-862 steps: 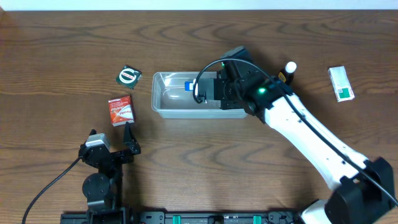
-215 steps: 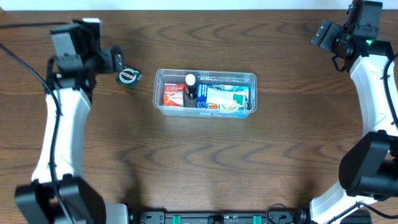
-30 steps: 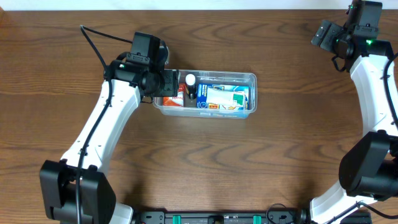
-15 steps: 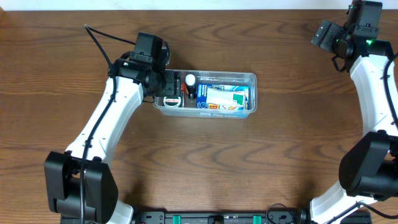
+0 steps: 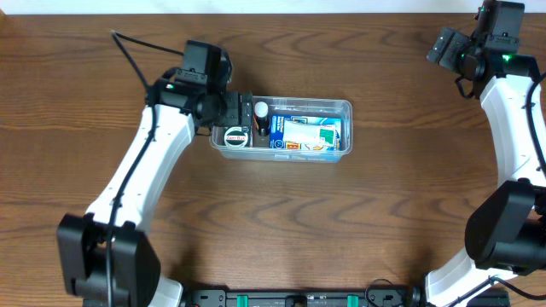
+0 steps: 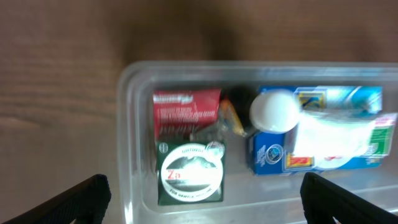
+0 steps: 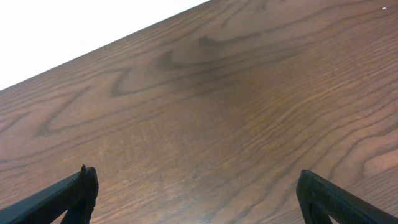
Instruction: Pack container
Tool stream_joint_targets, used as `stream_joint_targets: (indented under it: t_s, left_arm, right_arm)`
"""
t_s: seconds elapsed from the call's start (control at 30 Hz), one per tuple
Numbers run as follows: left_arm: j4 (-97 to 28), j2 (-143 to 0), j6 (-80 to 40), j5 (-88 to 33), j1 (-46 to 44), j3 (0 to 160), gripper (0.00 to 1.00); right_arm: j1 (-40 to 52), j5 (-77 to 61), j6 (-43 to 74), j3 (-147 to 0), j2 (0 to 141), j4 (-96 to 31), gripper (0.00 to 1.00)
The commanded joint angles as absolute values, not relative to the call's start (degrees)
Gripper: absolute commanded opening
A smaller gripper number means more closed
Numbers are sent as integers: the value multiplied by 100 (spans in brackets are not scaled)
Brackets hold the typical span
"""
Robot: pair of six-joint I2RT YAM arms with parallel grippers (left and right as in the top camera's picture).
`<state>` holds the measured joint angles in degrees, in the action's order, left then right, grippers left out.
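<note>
My left pincer [image 5: 237, 111] hangs over the left end of the container [image 5: 341, 105]; the container stands on the table [image 5: 281, 230], a little above its middle in the overhead view. From above I cannot judge well how my left fingers stand; the left wrist camera shows them far apart at both lower corners, with nothing held between them [image 6: 205, 183].

The same camera looks straight down into the tub [image 6: 134, 81]; there I see a red box [image 6: 186, 109] which my own wrist hides in the overhead view, and a green box with a round mark [image 6: 189, 177] that partly covers its lower side. Just beside them is the white cap [image 6: 273, 109] of a bottle; then a blue box [image 6: 273, 155] with a white and green box [image 6: 339, 140] lying over it.

My right pincer [image 5: 442, 44] is far away at the upper right corner; its wrist camera shows bare wood and a white area beyond the table's edge, and its fingers also spread wide [image 7: 196, 183].
</note>
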<state>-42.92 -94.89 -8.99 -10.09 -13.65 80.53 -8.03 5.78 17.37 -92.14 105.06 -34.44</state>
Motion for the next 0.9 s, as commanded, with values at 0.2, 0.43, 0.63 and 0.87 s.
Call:
stream_joint_targets:
  t_s: [0.2, 0.43, 0.63, 0.87]
  left_arm:
    - [-3627, -8466, 80, -934, -1275, 8337, 98]
    - [-3575, -8342, 257, -937, -1278, 8333, 98]
    - [-3570, -8342, 255, -939, -1278, 8333, 98]
    - [-4021, -8335, 255, -939, -1275, 8333, 98]
  right_arm:
    - [-819, 576, 1730, -9201, 10512, -3433, 99]
    - [-821, 576, 1730, -9201, 10512, -3430, 99]
    - [-821, 576, 1730, -9201, 10514, -3430, 99]
    - [-819, 576, 1730, -9201, 10512, -3433, 99]
